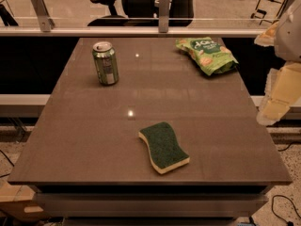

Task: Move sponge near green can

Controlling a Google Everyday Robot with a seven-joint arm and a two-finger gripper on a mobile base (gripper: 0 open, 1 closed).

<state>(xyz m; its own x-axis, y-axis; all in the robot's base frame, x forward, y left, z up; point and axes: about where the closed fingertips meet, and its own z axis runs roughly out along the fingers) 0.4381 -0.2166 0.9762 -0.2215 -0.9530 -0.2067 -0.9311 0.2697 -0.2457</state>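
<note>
Tool [272, 111] hangs at the right edge of the scene, just outside the right side of the table [94, 126], about halfway between its near and far ends. It touches nothing, and whether it is open or closed cannot be told. One arm [288, 36] enters from the upper right corner and runs downward in pale, cream-coloured segments, its lowest part tilted slightly left toward the table.

Three things lie on the brown table, one of each. One sponge [163, 146], green top up over a pale yellow base, lies flat near the front edge, a little right of centre, its long side slanting from far left to near right. One green can [105, 63] stands upright at the far left, silver top and pull tab showing. One green snack bag [207, 54] lies crumpled at the far right corner.

Sponge and can are well apart, with bare tabletop between them. The bag is the thing nearest the arm, though clearly apart from it.

Beyond the table's far edge runs a light rail [141, 31] with two upright brackets, and behind it stands one dark office chair [136, 4].
</note>
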